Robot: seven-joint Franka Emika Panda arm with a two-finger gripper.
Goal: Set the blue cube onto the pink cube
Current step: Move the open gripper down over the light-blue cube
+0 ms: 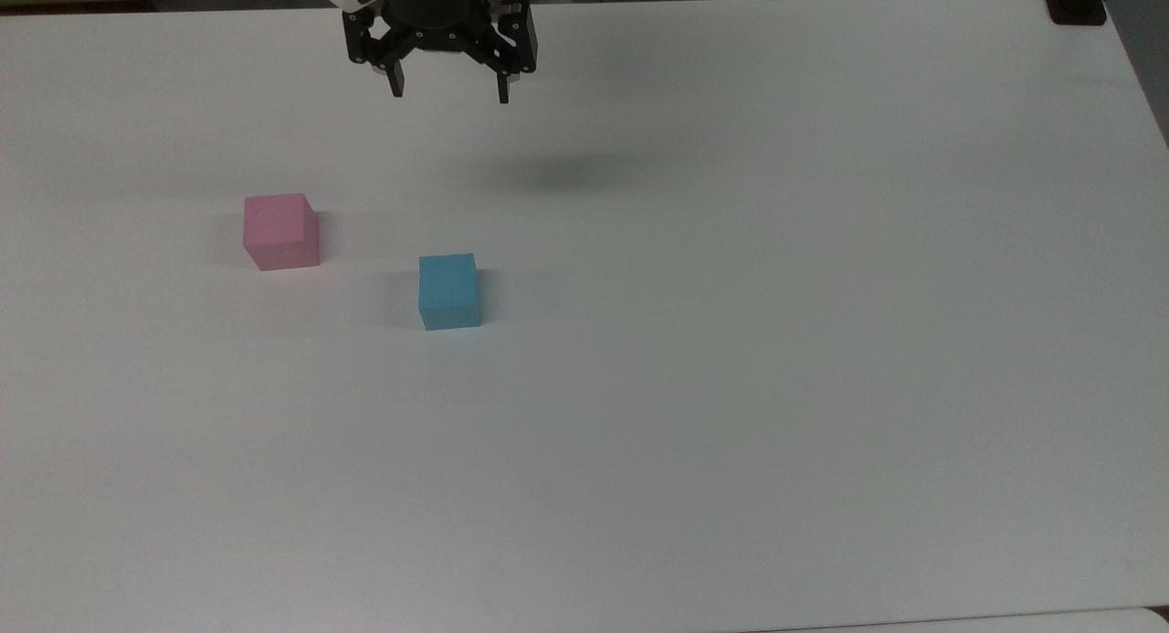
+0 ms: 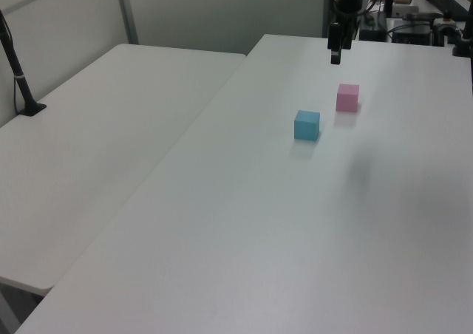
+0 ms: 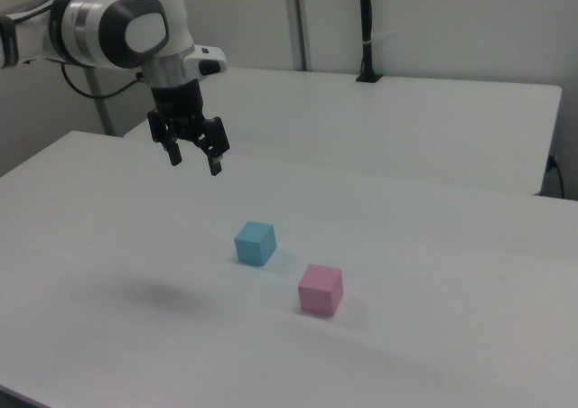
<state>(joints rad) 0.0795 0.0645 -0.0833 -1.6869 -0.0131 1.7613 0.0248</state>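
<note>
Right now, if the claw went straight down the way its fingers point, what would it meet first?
Probably bare table. The open claw hangs above the surface, apart from the blue cube and the pink cube, so neither seems under it, though depth is uncertain.

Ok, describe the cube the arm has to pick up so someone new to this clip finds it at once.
On the wide white table, two small cubes sit apart below the open gripper in the top view. The blue cube is the right-hand one there, farther from the table's far edge. Its cyan colour separates it from the pink cube.
</note>
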